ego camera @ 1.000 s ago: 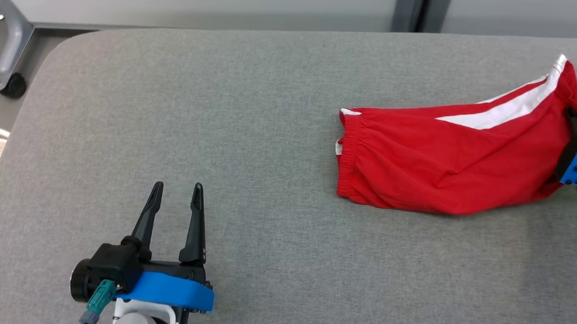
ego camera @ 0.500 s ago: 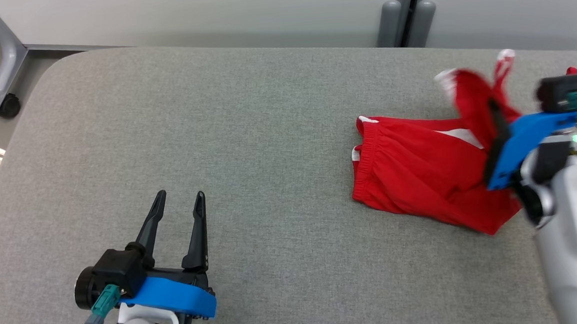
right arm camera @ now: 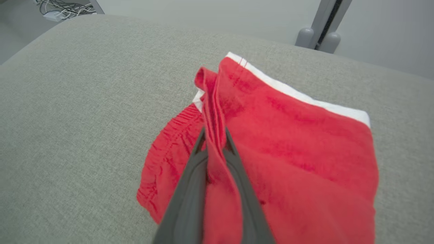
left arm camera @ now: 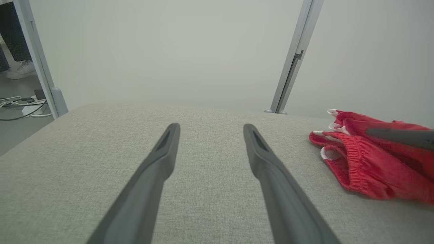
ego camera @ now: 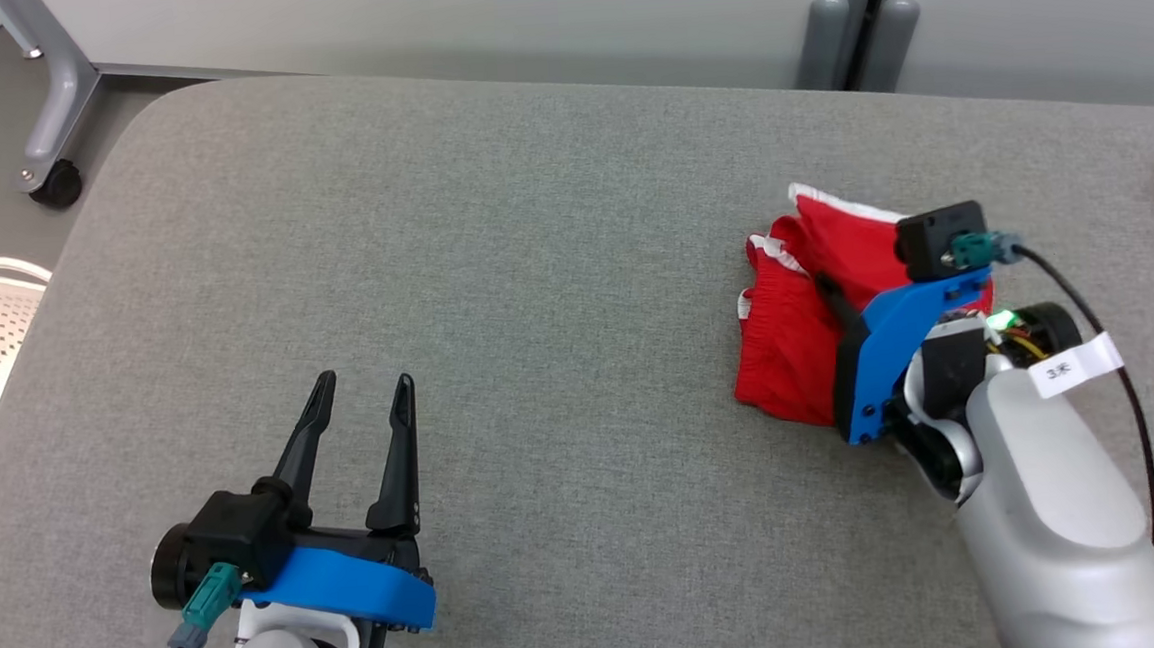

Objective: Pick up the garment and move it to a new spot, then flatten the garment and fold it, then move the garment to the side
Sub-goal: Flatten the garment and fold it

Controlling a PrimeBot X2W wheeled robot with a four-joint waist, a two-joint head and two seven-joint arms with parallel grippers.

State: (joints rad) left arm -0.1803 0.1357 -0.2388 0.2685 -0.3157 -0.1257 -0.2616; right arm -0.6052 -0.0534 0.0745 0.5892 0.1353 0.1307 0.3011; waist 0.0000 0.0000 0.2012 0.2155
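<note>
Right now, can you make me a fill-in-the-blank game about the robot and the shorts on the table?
1. The right gripper is shut on a fold of the ____ shorts.
2. The left gripper is ____ and holds nothing.
3. The shorts lie on a ____ padded tabletop.
4. Along one edge of the shorts runs a ____ trim.

Missing words: red, open, grey, white.

red cloth shorts [right arm camera: 288, 149], matt woven tabletop [ego camera: 494, 269]
</note>
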